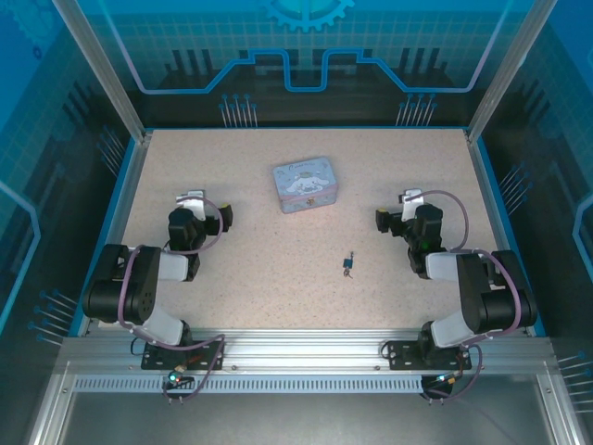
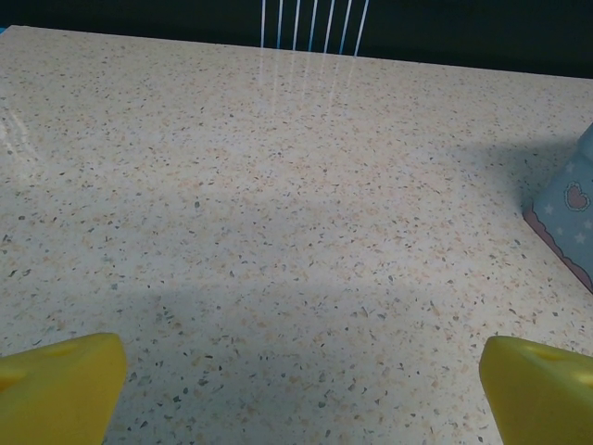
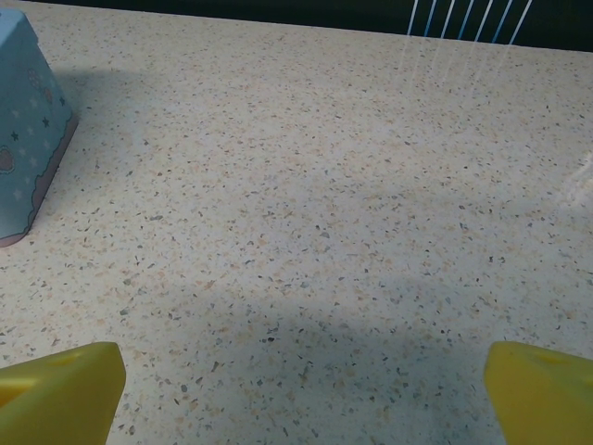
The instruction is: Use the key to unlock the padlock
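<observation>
The tiny dark padlock (image 1: 347,269) lies on the speckled table (image 1: 269,269), a little right of centre. A thin dark bit that looks like the key (image 1: 350,257) lies against its far end; the two are too small to tell apart well. My left gripper (image 1: 206,204) rests at the left, well away from them, and stands open (image 2: 301,394) with only bare tabletop between its yellow fingertips (image 2: 60,385). My right gripper (image 1: 398,206) rests to the right of the padlock and beyond it. It is also open (image 3: 301,394), with nothing between its fingertips (image 3: 542,389).
A pale blue rectangular tin (image 1: 304,184) stands at the middle back of the table, between the two grippers. Its corner shows at the right edge of the left wrist view (image 2: 570,218) and at the left edge of the right wrist view (image 3: 28,130). Blue walls ring the table.
</observation>
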`<state>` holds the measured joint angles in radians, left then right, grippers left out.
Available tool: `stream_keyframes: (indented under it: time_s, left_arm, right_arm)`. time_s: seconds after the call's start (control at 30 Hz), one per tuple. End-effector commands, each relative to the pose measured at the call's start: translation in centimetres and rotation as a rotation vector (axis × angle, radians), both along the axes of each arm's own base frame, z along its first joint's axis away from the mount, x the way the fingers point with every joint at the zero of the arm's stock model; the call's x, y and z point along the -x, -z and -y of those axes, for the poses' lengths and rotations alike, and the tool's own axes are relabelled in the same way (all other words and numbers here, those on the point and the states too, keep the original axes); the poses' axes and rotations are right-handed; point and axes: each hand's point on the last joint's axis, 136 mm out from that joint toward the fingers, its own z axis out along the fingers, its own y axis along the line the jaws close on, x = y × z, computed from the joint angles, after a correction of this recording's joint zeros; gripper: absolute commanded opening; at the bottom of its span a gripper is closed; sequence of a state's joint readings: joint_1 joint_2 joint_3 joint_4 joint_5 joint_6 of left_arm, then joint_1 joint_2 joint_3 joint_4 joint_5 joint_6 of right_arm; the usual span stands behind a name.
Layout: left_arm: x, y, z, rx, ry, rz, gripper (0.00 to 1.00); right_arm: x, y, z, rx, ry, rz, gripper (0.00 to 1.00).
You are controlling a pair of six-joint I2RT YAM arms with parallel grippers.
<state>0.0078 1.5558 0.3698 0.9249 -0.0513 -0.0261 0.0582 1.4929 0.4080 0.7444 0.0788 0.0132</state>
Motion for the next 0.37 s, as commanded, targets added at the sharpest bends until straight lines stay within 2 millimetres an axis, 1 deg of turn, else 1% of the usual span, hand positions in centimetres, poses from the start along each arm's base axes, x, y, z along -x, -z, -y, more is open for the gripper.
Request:
stream_keyframes:
  time_s: [0.0,0.33]
  left_arm:
    - [-0.23,-0.52,-0.29,-0.006,-0.002,0.015,0.99]
    - [-0.22,-0.49,-0.30,-0.006,-0.003,0.014,0.99]
  right_arm:
    - [-0.69,-0.73,-0.07,0.020,0.001,0.026,1.00]
    - [-0.71,-0.72,-0.06,0.020,0.001,0.024,1.00]
